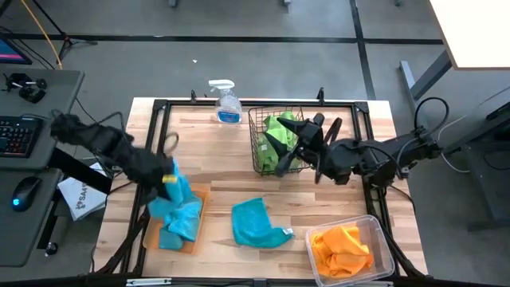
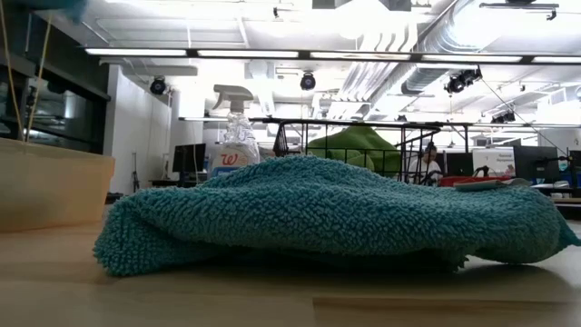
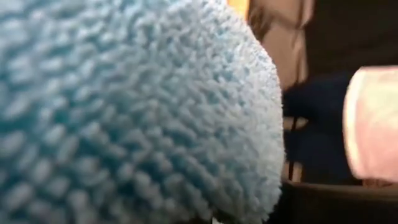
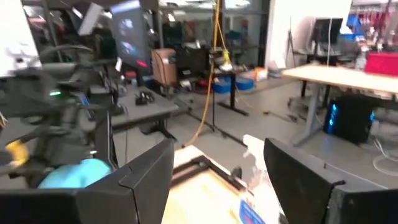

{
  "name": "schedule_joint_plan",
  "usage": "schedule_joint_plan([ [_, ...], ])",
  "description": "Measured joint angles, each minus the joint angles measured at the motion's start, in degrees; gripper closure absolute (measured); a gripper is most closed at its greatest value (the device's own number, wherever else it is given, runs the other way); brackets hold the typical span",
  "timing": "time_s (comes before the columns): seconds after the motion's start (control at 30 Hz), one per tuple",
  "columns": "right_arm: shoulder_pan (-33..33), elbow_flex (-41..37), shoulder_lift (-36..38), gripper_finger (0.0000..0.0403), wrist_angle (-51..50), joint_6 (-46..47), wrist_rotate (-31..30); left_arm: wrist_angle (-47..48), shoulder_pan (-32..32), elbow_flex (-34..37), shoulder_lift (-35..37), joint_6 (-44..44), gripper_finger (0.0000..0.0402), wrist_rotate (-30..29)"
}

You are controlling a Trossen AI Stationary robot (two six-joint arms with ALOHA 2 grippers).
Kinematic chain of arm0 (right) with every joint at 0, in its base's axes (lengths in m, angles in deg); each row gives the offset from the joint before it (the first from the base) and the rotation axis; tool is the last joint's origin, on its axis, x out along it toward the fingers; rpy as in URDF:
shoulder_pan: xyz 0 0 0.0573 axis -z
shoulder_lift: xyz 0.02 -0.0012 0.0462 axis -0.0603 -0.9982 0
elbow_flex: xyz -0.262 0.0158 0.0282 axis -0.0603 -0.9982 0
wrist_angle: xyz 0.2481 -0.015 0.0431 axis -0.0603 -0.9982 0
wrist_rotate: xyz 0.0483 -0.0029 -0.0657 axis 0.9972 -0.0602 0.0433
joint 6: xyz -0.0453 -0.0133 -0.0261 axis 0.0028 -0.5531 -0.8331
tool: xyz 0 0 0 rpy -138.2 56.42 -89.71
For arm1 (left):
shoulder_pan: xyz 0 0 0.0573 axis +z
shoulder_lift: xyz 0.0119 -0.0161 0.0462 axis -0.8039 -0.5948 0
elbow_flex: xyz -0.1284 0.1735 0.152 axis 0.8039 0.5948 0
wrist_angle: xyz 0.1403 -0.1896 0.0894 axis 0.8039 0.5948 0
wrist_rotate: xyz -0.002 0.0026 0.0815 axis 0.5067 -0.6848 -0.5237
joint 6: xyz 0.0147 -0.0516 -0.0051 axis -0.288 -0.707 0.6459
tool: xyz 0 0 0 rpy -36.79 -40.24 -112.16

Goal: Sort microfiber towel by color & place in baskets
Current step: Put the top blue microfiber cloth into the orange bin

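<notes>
Left pincer (image 1: 169, 177) clamped on blue towel (image 1: 182, 194), hanging over orange tray (image 1: 196, 239). Lower until cloth bunches inside tray rim, then release. Right pincer (image 1: 304, 137) agape above mesh basket (image 1: 256, 143), empty. Second blue towel (image 1: 255, 223) mid-bench.

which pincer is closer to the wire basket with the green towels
Right. The right pincer hovers over the wire basket; the left pincer is far across the table, above the orange tray.
</notes>
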Motion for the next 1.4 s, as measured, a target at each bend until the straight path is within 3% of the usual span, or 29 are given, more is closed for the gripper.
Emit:
schedule_joint_plan([
  [0.23, 1.21, 0.00, -0.02, 0.0158, -12.33, 10.74, 0.06, -2.00, -18.87, 12.17, -2.73, -17.01, 0.0401, -3.83],
  [0.33, 1.30, -0.02, -0.02, 0.0158, -17.07, 14.55, 0.12, -6.07, -23.94, 17.72, -2.96, -20.47, 0.0402, -8.75],
  [0.53, 2.22, -0.02, -0.02, 0.0158, -23.14, 21.29, 0.15, -18.22, -23.89, 25.12, -3.09, -16.34, 0.0401, -23.07],
  [0.77, 4.00, -0.02, -0.02, 0.0158, -24.90, 23.91, 0.87, -23.75, -18.84, 24.58, -1.62, -12.35, 0.0401, -39.19],
  [0.83, 4.52, -0.02, -0.02, 0.0158, -25.06, 23.93, 1.31, -26.57, -18.40, 24.23, -0.37, -11.31, 0.0401, -41.32],
  [0.97, 4.88, -0.02, -0.02, 0.0158, -25.07, 23.98, 1.72, -27.51, -19.74, 24.15, 1.67, -12.76, 0.0401, -34.96],
  [1.2, 4.84, -0.02, -0.02, 0.0158, -26.95, 26.49, 2.93, -16.52, -29.54, 25.65, 0.92, -25.42, 0.0401, -28.54],
  [1.3, 4.84, -0.02, -0.02, 0.0158, -28.96, 28.59, 3.78, -18.67, -31.86, 29.09, -0.58, -28.47, 0.0401, -24.44],
  [1.4, 4.84, -0.02, -0.02, 0.0158, -30.72, 30.58, 3.84, -27.03, -31.60, 32.29, -2.33, -27.80, 0.0400, -23.71],
])
